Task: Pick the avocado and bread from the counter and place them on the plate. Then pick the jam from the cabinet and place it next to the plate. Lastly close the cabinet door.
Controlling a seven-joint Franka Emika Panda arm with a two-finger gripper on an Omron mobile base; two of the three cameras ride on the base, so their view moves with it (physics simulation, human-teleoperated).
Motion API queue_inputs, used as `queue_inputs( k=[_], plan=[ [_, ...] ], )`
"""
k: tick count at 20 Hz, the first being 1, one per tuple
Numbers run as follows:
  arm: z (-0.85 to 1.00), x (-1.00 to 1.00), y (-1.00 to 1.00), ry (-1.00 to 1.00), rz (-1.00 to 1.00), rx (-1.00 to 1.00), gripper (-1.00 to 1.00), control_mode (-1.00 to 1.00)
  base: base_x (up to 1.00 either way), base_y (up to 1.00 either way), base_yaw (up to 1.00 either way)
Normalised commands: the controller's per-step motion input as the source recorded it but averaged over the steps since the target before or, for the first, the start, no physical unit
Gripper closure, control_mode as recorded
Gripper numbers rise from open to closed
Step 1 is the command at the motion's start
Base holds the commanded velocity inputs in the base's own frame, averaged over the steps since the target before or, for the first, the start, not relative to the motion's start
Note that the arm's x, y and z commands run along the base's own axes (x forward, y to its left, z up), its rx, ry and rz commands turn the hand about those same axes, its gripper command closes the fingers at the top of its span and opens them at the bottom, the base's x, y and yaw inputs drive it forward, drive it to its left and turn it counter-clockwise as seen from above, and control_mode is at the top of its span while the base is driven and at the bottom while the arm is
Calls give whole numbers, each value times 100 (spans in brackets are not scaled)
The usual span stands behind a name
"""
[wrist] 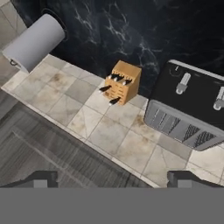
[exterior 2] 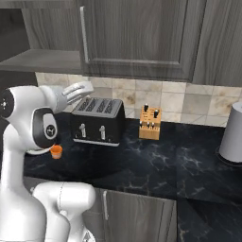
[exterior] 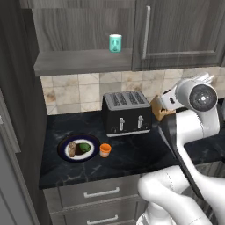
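i judge the first two steps done: the small dark-green avocado [exterior: 85, 147] and the oblong tan-brown bread [exterior: 72, 149] both lie on the round navy-rimmed plate [exterior: 64, 143], and the squat orange jam jar [exterior: 105, 150] stands on the black marble-look surface [exterior: 132, 154] just beside the plate, on its toaster side. that leaves nothing to close: the cabinet door is already shut.

my two-finger claw [wrist: 112, 179] is empty and spread wide, its dark tips far apart at the bottom of the hand view, looking down past the tiled backsplash [wrist: 87, 113] at the wooden knife block [wrist: 122, 81] and the black four-slot toaster [wrist: 192, 109]. in the left base view the hand sits up near the backsplash, beside the toaster.

the grey wood-grain cabinet [exterior: 83, 61] shows its shelf open, with a teal cup [exterior: 115, 43] standing on it. a grey panelled door with a thin vertical silver handle [exterior: 146, 33] hangs just right of the opening, and it is already shut. the next move, as i read it, is to lower the arm and draw it back from the cabinet.

count: one avocado, one bread, one plate, one jam jar, one teal cup, one toaster, one knife block, and one grey paper-towel roll [wrist: 35, 41].
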Motion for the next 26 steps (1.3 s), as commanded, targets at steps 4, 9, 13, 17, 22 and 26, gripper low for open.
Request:
queue_inputs(
  k=[4, 9, 13, 17, 22, 26],
  plan=[
    [-18, -4, 61, 14, 0, -25, -100, -100, 0, 0, 0],
    [-3, -49, 30, 3, 0, -10, -100, -100, 0, 0, 0],
    [-5, -92, 0, -2, 0, 0, -100, -100, 0, 0, 0],
    [-10, -84, 5, 0, 0, 0, -100, -100, 0, 0, 0],
    [-7, -61, 20, -1, 0, -6, -100, -100, 0, 0, 0],
    [-4, -48, 23, -4, 0, -11, -100, -100, 0, 0, 0]
  ],
)
